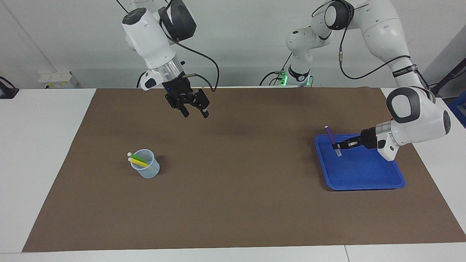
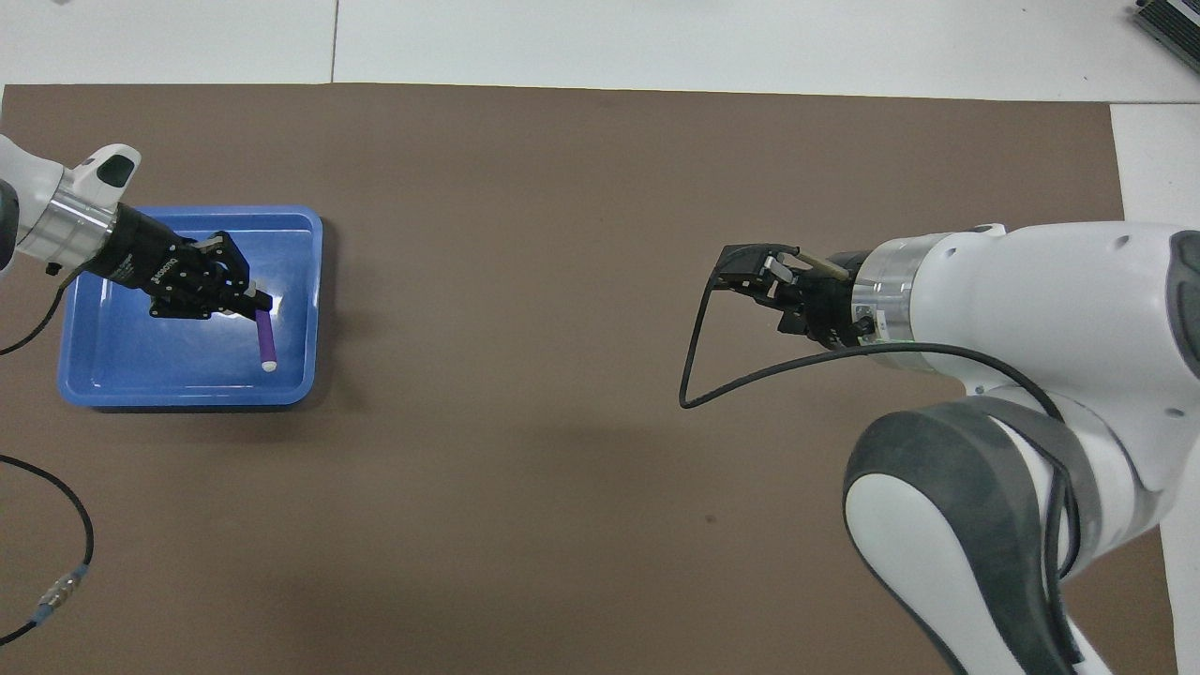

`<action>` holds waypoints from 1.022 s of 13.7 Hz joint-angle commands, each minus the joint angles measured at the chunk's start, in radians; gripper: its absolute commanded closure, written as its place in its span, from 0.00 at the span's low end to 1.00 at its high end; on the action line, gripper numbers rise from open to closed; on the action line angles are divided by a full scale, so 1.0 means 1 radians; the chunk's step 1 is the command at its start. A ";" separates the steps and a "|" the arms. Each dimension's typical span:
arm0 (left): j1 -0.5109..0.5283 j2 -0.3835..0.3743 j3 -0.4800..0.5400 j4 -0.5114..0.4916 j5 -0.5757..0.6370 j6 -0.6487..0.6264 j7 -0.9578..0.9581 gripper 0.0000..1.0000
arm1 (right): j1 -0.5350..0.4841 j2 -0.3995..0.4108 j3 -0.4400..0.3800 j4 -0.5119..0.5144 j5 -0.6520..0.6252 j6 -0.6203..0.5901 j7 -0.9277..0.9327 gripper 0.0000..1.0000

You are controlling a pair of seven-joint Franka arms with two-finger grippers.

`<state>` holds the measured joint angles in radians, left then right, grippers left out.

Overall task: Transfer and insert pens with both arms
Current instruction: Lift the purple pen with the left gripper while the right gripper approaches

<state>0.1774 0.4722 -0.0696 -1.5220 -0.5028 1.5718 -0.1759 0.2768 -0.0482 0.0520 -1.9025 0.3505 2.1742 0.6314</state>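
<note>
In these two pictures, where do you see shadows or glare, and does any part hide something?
Facing view: soft shadow on the brown mat under the right gripper; the cup casts a small one.
Overhead view: pale glare on the blue tray by the left gripper holding the purple pen; the right arm's bulk hides the cup.

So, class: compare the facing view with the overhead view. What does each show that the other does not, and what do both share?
Only the facing view shows the clear cup holding the yellow pen and the green pen, and the arm bases at the robots' edge of the table.

Only the overhead view shows the dark object on the white table farthest from the robots.

Both show the left gripper shut on the purple pen, lifted over the blue tray, the right gripper open in the air, and the brown mat.
</note>
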 commanded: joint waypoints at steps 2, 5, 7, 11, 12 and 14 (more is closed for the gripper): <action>-0.021 -0.009 -0.033 0.009 -0.063 -0.033 -0.175 1.00 | 0.007 0.008 0.009 0.010 0.047 0.061 -0.003 0.18; -0.030 -0.010 -0.055 0.005 -0.169 -0.013 -0.376 1.00 | 0.013 0.007 0.020 0.008 0.093 0.064 0.060 0.22; -0.064 -0.014 -0.059 0.003 -0.186 -0.013 -0.471 1.00 | 0.053 0.008 0.020 0.008 0.094 0.070 0.140 0.24; -0.124 -0.018 -0.082 -0.009 -0.209 0.031 -0.636 1.00 | 0.090 0.021 0.020 -0.003 0.093 0.139 0.249 0.26; -0.136 -0.018 -0.082 -0.013 -0.224 0.042 -0.719 1.00 | 0.102 0.021 0.020 -0.003 0.093 0.145 0.254 0.27; -0.171 -0.021 -0.082 -0.023 -0.252 0.042 -0.798 1.00 | 0.127 0.034 0.020 -0.003 0.093 0.148 0.257 0.34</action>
<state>0.0370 0.4699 -0.1615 -1.5211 -0.7238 1.5955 -0.8888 0.3870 -0.0275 0.0712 -1.9019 0.4209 2.2993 0.8756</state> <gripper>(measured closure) 0.824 0.300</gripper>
